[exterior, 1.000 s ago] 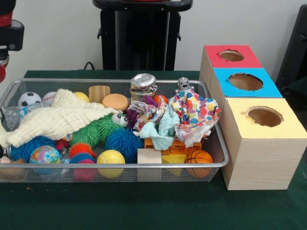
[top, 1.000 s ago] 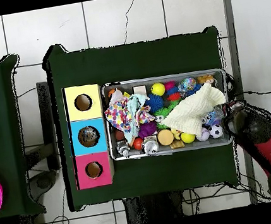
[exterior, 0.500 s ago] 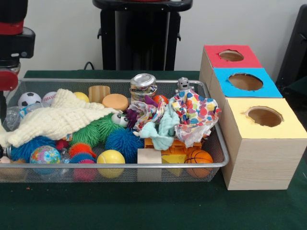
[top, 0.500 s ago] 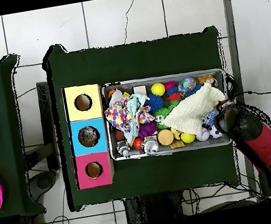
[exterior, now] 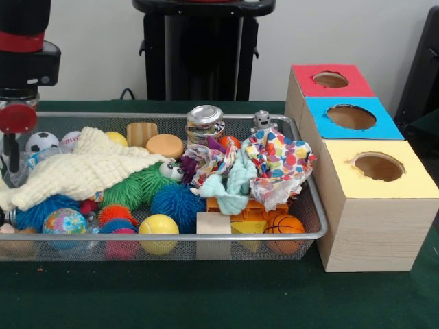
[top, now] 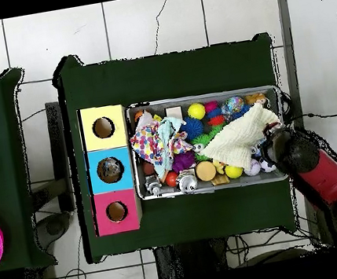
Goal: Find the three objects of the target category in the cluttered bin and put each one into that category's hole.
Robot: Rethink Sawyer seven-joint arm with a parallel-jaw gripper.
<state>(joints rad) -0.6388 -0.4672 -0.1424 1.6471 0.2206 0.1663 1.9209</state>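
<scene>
Hand (exterior: 9, 159) hangs over the bin's (exterior: 312, 205) left end beside the soccer ball (exterior: 42, 142); its opening I cannot tell. Ball looks light, hard, slippery: grip across its middle.

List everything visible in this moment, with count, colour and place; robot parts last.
wire bin: 1, silver, on the green table
boxes with holes: 3, red, blue, yellow, in a row beside the bin
cream cloth: 1, over toys at one end of the bin
spotted cloth: 1, multicolour, end nearest the boxes
spiky balls: several, green, blue, middle of the bin
yellow balls: 2, front edge and back edge
basketball: 1, orange, front corner
soccer ball: 1, back corner
tin can: 1, silver, back edge
wooden block: 1, front edge
arm: 1, red and black, over the cream-cloth end
gripper: 1, opening unclear
</scene>
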